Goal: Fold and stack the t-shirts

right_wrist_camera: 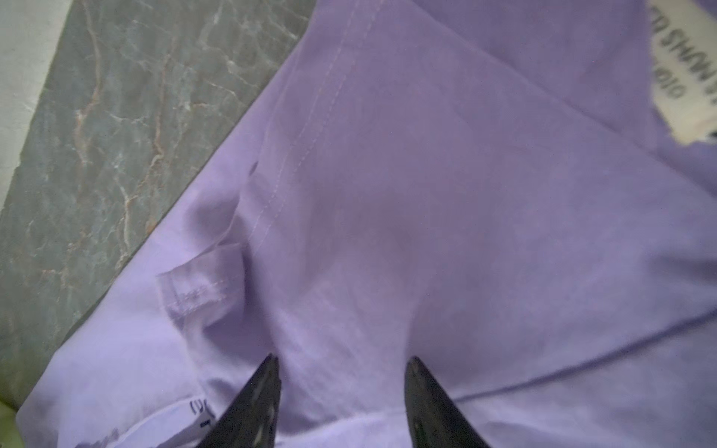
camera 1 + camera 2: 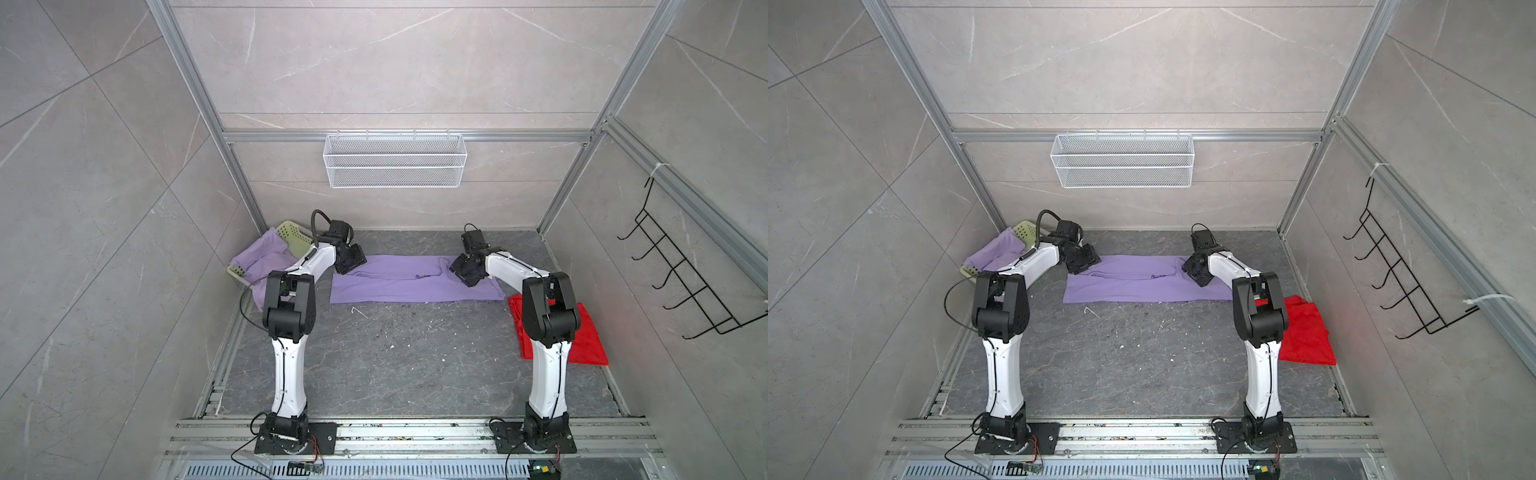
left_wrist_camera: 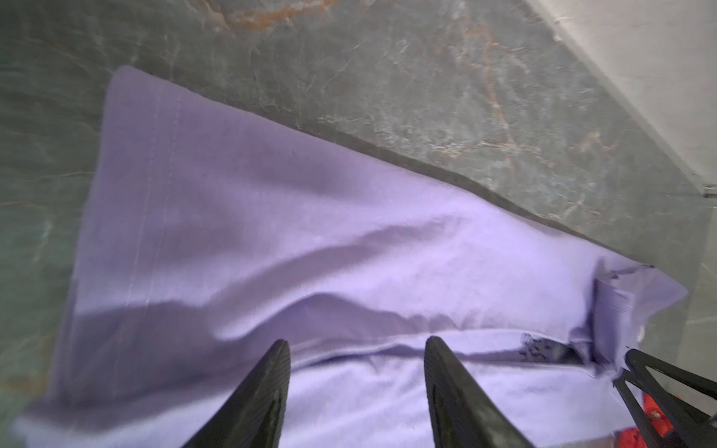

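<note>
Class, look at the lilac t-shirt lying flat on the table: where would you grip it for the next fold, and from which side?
Probably its two short ends, from above. The t-shirt lies flat as a long band, so only downward pinches at the edges catch cloth; the left gripper and right gripper hang over those ends, jaws open.

Both top views: high above robot bases, facing forward and down, far off; whole table (image 2: 415, 365) and back wall (image 2: 395, 62) in frame, nearly same picture, shifted sideways. Wrist views: close, looking down onto same spread t-shirt (image 3: 310, 232); right wrist view nearer.
</note>
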`<state>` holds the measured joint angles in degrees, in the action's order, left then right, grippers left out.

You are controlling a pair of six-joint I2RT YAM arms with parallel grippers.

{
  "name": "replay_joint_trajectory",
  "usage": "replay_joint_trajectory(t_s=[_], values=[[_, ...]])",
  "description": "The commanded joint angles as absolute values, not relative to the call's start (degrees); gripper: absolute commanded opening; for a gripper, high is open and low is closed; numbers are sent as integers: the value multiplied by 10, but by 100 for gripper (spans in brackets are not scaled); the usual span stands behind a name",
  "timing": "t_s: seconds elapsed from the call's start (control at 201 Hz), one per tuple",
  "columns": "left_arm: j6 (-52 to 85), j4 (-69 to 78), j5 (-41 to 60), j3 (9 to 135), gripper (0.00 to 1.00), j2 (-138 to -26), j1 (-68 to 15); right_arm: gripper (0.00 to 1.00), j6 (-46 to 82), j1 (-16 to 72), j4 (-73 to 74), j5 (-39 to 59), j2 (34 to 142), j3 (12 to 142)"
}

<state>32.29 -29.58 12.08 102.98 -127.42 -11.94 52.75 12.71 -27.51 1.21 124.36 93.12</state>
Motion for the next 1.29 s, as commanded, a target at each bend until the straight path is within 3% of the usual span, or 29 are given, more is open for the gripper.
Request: replay_joint_trajectory(t_s=[0.0, 0.294, 0.523, 0.697, 0.881, 1.071, 1.29], values=[[312, -303, 114, 1056, 58, -1292, -118, 53, 542, 125, -313, 0, 1285, 979], [307, -302, 105, 946, 58, -1278, -118, 53, 519, 126, -399, 26, 1396, 1137], [374, -256, 126, 703, 58, -1161, -132, 53, 467, 128, -521, 51, 1540, 1393], [402, -259, 151, 548, 57, -1057, -221, 53, 448, 134, -543, 118, 1639, 1569], [496, -260, 150, 472, 57, -1010, -385, 53, 463, 155, -428, 201, 1641, 1522], [591, -205, 157, 497, 57, -1080, -549, 53, 481, 178, -341, 264, 1658, 1497], [612, -198, 161, 574, 57, -1164, -624, 52, 475, 187, -336, 269, 1669, 1493]])
